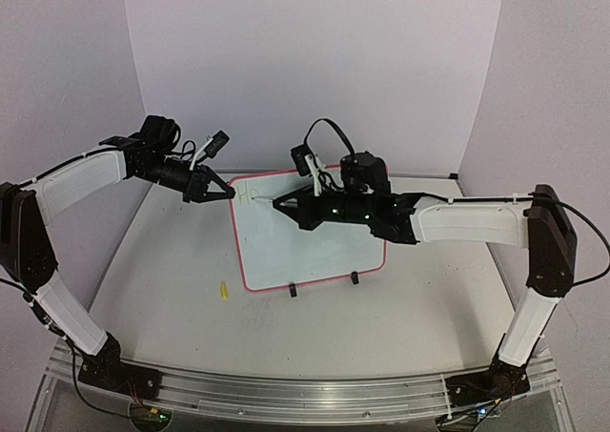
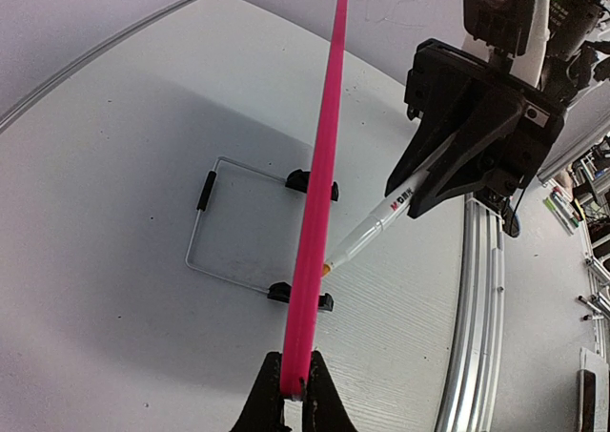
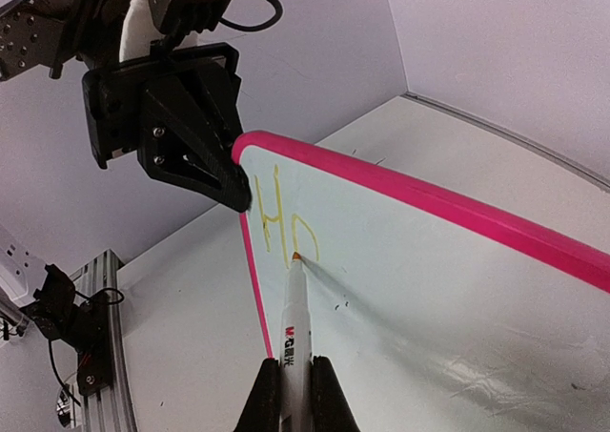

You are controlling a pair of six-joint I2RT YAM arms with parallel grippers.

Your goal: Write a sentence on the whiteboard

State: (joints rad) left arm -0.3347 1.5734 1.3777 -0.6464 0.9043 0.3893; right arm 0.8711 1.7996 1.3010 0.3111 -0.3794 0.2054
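Note:
The whiteboard (image 1: pixel 315 251) stands tilted on the table, white with a pink frame (image 2: pixel 319 184). My left gripper (image 1: pixel 229 194) is shut on the frame's top-left corner; the left wrist view shows its jaws (image 2: pixel 294 384) pinching the pink edge. A white marker (image 3: pixel 297 337) is held in my shut right gripper (image 3: pixel 295 394), which hangs over the board's upper left (image 1: pixel 283 203). The orange tip touches the whiteboard (image 3: pixel 429 289). The sentence (image 3: pixel 281 224) shows as a yellow "H" and part of a round letter.
A small yellow cap (image 1: pixel 224 291) lies on the table left of the board's lower corner. Two black clip feet (image 1: pixel 294 290) (image 1: pixel 354 278) hold the board's bottom edge. A wire stand (image 2: pixel 205 227) props it behind. An aluminium rail (image 1: pixel 286 394) runs along the near edge.

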